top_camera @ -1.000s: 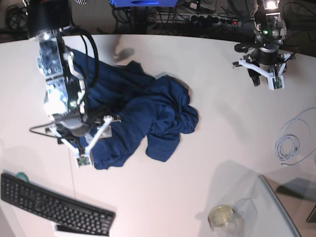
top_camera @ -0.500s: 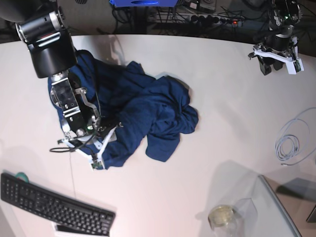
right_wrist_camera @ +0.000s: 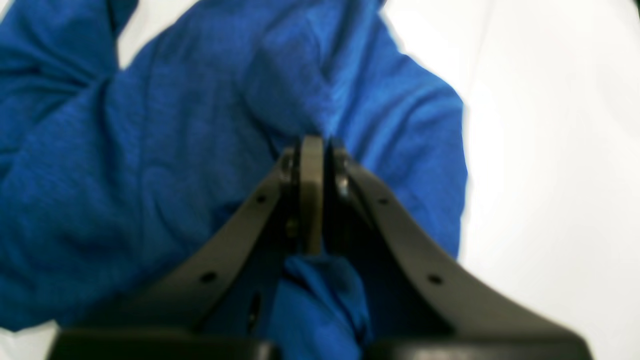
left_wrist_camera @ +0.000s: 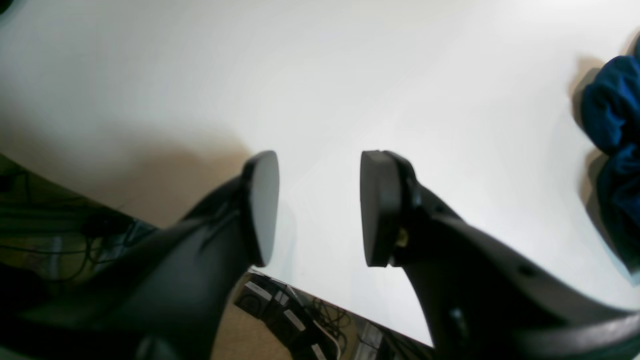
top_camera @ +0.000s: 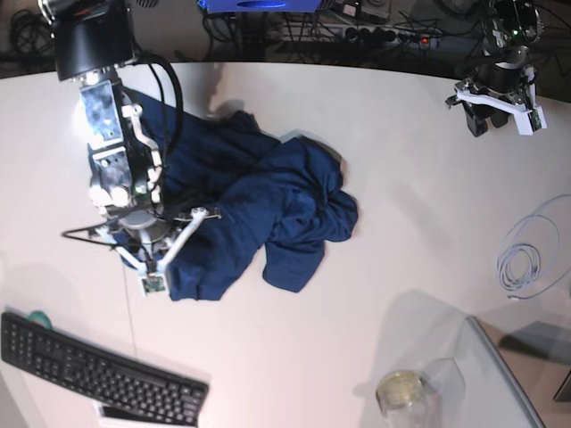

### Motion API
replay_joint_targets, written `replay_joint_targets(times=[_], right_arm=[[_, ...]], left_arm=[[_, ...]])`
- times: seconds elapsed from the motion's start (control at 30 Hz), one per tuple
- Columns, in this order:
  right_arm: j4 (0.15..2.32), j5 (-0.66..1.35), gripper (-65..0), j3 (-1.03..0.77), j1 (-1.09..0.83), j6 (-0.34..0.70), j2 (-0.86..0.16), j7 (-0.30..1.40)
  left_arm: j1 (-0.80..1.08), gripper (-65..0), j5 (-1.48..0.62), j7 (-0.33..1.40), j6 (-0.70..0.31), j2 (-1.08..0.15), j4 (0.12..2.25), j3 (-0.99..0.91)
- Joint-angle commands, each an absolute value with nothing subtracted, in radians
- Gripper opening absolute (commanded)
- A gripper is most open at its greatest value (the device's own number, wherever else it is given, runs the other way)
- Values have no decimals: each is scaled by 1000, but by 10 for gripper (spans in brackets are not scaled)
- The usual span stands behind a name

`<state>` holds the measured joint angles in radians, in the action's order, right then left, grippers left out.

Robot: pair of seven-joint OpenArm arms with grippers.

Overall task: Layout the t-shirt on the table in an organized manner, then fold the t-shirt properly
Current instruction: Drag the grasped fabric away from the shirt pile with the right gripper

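Left gripper over bare table

Two black fingers rise from the bottom of the frame, their flat pads parted with nothing between them. The white table fills the upper frame. A bunched blue t-shirt shows at the right edge; cables lie below the table edge at lower left.

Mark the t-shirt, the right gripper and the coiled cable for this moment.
t-shirt point(top_camera: 294, 201), base view, bunched middle.
right gripper point(right_wrist_camera: 312, 150), right wrist view, closed tips pinching fabric.
coiled cable point(top_camera: 520, 266), base view, the loops.

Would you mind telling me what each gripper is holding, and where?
The right gripper pinches a fold at the t-shirt edge; the left gripper is open, holding nothing.
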<state>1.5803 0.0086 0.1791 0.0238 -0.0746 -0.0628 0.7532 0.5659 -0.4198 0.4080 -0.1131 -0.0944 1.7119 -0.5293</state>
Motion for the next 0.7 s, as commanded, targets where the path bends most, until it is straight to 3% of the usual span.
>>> replay_joint_targets(times=[0.0, 0.17, 0.37, 0.67], right_arm=[[1635, 1, -650, 157, 30, -82, -67, 734], [1756, -2, -650, 33, -22, -82, -74, 736], [1713, -2, -650, -120, 4, -82, -88, 736], [1531, -4, -650, -131, 110, -84, -145, 727]], left_arm=[[572, -400, -424, 386, -117, -104, 1727, -535], [570, -400, -424, 386, -117, -104, 1727, -535], [572, -400, -417, 386, -117, -124, 1728, -446], [542, -402, -91, 383, -117, -93, 1738, -205]])
